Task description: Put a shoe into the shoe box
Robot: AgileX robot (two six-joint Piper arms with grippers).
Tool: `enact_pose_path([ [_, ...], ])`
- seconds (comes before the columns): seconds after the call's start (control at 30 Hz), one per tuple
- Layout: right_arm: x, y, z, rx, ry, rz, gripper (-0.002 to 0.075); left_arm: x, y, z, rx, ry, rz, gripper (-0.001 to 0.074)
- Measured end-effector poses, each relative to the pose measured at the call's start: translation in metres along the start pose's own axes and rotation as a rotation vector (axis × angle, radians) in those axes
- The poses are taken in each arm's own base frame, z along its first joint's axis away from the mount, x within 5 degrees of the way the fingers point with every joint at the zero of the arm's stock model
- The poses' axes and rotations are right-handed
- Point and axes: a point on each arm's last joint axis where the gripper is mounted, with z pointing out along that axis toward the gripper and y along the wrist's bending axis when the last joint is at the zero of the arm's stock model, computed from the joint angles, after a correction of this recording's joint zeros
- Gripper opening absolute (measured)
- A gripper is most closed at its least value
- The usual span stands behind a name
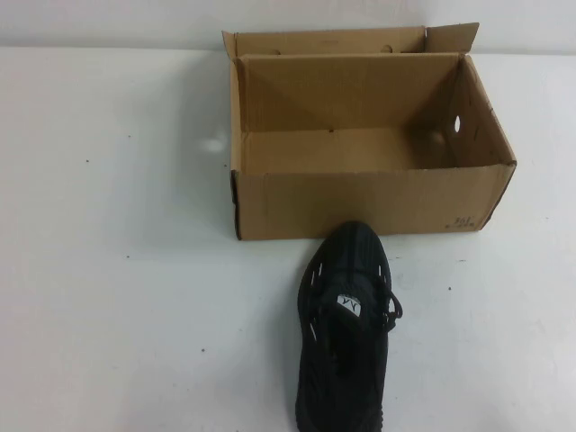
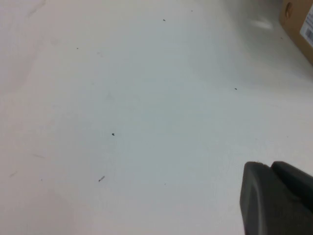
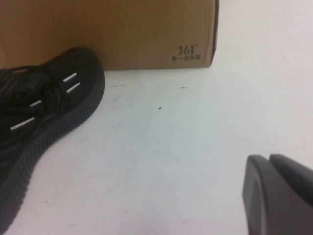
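From the high view, the shoe box [image 1: 364, 193] sat open on the white bench [image 1: 108, 270], its flaps up and a round hole in its right end wall. The shoe [image 1: 346, 328] lay on the bench outside the box, upright on its sole, toe just at the box's near wall and heel toward the robot; its white tongue label showed. Neither arm appeared in this view.

The left wrist view showed what the high view lacked: part of the left end effector [image 2: 276, 198], a dark grey piece hanging over bare bench. It was closed. A corner of the box [image 2: 296, 24] with a white label sat well apart from it, and the shoe did not appear.

The right wrist view gave the right end effector [image 3: 279, 193], likewise only a dark piece over the bench, closed. It showed more clearly the printed "361°" mark on the box's near wall [image 3: 112, 29] and the silver-grey side marks on the shoe [image 3: 44, 122], whose toe lay just beside that wall, well apart from the end effector.
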Motion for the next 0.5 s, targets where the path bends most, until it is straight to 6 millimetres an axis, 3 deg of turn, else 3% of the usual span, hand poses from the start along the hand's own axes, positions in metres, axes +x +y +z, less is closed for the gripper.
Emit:
enact_pose_path([
  [0.5,-0.0002,0.0002,0.0000,-0.002,-0.002,0.005,-0.0017,0.0000,0.0000,0.0000,0.000,0.000,0.000,-0.0002],
])
